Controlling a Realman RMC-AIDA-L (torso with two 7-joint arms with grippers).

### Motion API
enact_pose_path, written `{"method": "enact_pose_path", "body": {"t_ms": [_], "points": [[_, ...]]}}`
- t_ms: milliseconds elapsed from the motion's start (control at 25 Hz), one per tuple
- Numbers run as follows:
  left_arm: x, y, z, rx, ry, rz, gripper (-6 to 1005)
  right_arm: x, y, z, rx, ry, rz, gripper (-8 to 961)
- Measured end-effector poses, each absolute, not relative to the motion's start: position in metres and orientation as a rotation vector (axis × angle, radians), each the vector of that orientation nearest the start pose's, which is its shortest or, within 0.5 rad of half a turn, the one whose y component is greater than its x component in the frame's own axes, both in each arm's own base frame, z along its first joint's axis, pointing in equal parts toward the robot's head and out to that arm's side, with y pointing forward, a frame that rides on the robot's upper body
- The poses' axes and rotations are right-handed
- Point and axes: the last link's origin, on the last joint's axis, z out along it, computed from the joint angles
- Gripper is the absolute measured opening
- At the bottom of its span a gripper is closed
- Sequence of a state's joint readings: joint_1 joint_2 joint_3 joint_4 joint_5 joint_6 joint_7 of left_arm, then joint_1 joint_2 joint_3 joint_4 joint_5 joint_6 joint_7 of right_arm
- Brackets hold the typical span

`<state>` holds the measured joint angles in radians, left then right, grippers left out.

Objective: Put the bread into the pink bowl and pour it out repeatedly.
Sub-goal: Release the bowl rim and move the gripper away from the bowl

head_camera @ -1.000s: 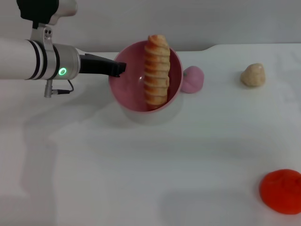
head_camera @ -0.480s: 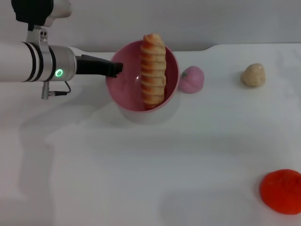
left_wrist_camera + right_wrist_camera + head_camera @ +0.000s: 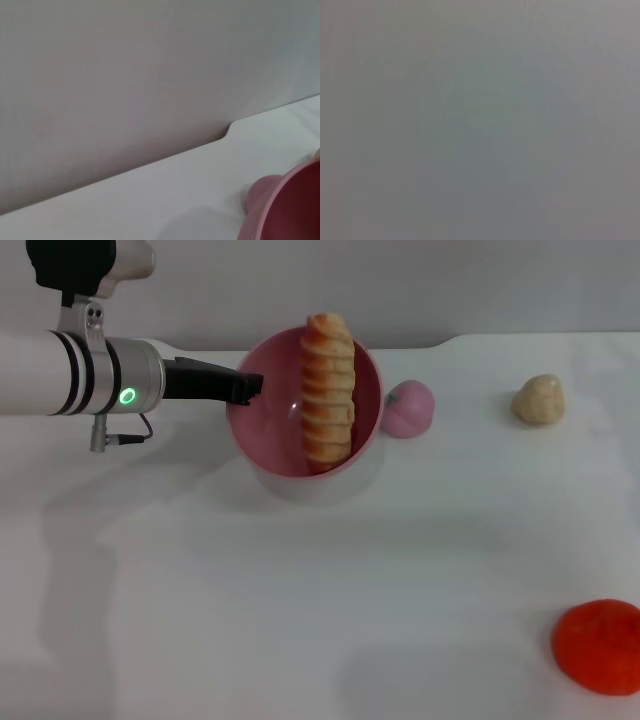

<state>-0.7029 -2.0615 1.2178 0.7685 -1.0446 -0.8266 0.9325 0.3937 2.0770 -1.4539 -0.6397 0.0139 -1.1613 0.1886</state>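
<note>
- Left gripper [image 3: 248, 387]: extends from the left side of the head view, fingertips clamped on the left rim of the pink bowl [image 3: 262, 435]. A green indicator light [image 3: 128, 395] is lit on the wrist housing.
- Pink bowl: held tilted above the white table [image 3: 300, 600], with its opening turned toward the head camera. The left wrist view shows only part of the bowl's rim, outer wall [image 3: 285, 210] and inside.
- Bread [image 3: 328, 388]: lies inside the bowl, ridged orange-and-cream side visible. Its upper end rests against the far rim and projects slightly above it; its lower end sits near the bowl's lower inner wall.
- Small pink peach toy [image 3: 409, 408]: on the table, just beside the bowl on the right.
- Beige lump [image 3: 539, 399]: farther right, well apart from the bowl.
- Flat orange-red round item [image 3: 600, 647]: near the front right corner of the table.
- Right gripper: outside all views; the right wrist view shows only a uniform grey field.
</note>
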Motion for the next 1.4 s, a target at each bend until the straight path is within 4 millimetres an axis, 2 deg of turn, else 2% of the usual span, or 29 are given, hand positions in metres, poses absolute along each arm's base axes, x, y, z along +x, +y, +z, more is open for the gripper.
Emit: {"method": "enact_pose_path", "body": {"t_ms": [680,1000,1200,1400], "points": [[-0.207,0.438,-0.029,-2.325,-0.957,-0.245,51,0.228,0.383,0.079,-1.419,0.097,1.014,428],[-0.204,0.431,-0.030,-2.399,-1.004,-0.220,51,0.230,0.382,0.078,-1.421,0.101,1.009,428],[-0.205,0.425,-0.031,-2.447,-1.041,-0.125,51,0.235,0.381,0.076,-1.425,0.115,0.996,428],[-0.212,0.419,-0.033,-2.468,-1.064,0.068,51,0.237,0.381,0.075,-1.428,0.119,0.992,428]]}}
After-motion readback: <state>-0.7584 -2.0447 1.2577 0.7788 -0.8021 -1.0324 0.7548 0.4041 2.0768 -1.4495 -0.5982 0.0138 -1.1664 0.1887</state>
